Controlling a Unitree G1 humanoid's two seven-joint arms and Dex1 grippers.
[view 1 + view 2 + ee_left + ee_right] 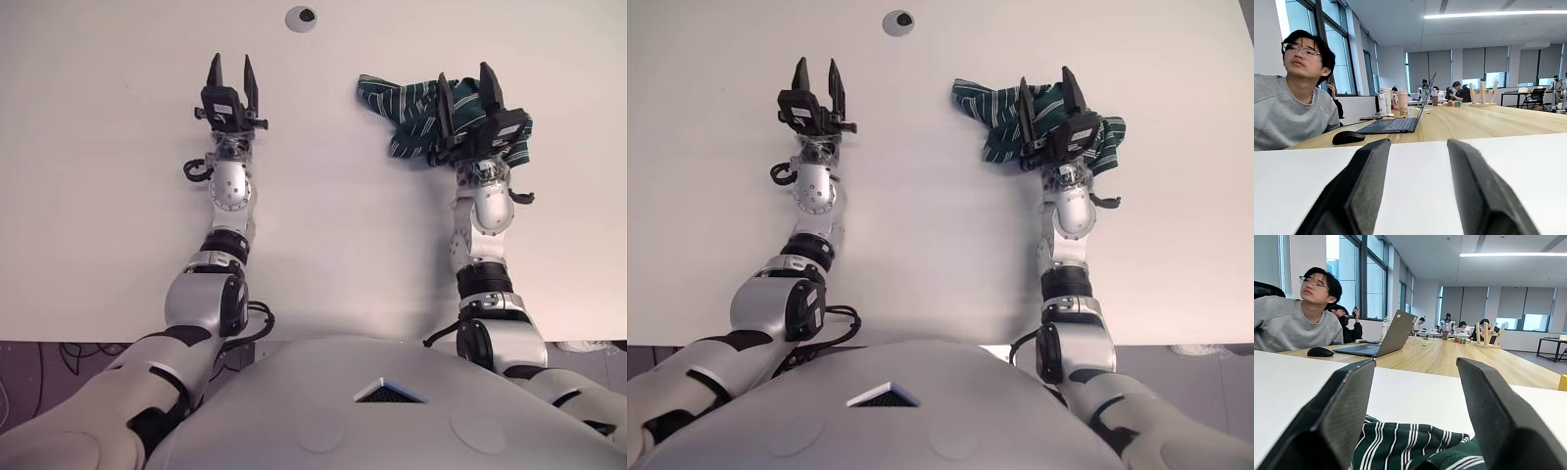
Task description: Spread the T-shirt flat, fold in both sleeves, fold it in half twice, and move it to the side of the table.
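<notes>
"Where was the crumpled dark-green, white-striped T-shirt [402, 106]?"

"Bunched on the flat white tabletop [98, 196], towards its far right, under the black two-fingered right gripper [464, 74]."

"Clamped on it?"

"No. Its jaws stood wide apart, with the cloth lying below and between them (nothing pinched)."

"And the black two-fingered left gripper [231, 61]?"

"Released as well, jaws parted over the tabletop, well apart from the T-shirt."
</notes>
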